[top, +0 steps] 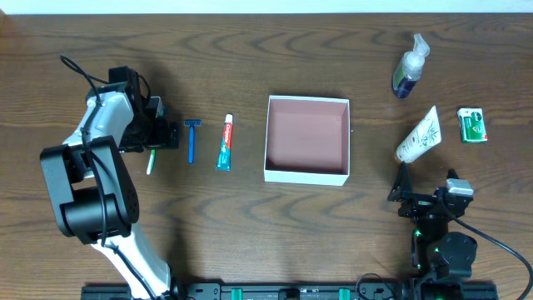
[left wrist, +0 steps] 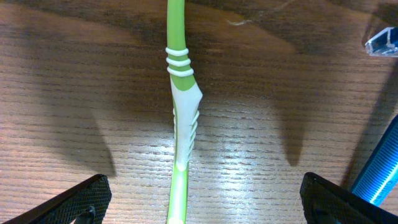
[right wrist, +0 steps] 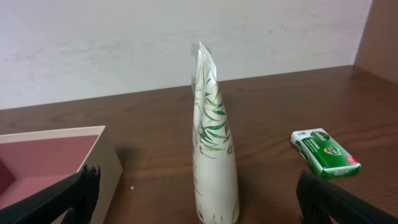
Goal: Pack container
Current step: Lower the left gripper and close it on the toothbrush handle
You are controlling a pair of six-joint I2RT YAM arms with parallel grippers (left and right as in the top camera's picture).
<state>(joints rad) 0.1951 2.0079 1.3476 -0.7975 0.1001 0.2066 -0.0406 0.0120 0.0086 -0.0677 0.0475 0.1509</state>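
Our left gripper (left wrist: 205, 200) and right gripper (right wrist: 196, 193) are wide open, both empty. The thin toothbrush (left wrist: 183, 118) at frame centre may slip if we close crooked.

We saw a dark wood-grain table (top: 333, 242) carrying 6 toiletries in 2 groups, well apart. On the left lay a green and white toothbrush (top: 151, 162), a blue razor (top: 191, 140) and a toothpaste tube (top: 225, 142), side by side and not touching.

In the left wrist view the toothbrush (left wrist: 180, 124) showed 3 white rings above a ribbed white grip, with the razor's blue handle (left wrist: 380, 167) at the right edge.

On the right sat a pump bottle (top: 410, 68), dark blue at its base. Nearer stood a white tube printed with green leaves (top: 418, 136), and near it a small green box (top: 472, 125).

In the right wrist view the tube (right wrist: 213, 137) pointed its crimped end up. The box (right wrist: 326, 154) lay apart to its right, and a white wall (right wrist: 155, 37) stood behind.
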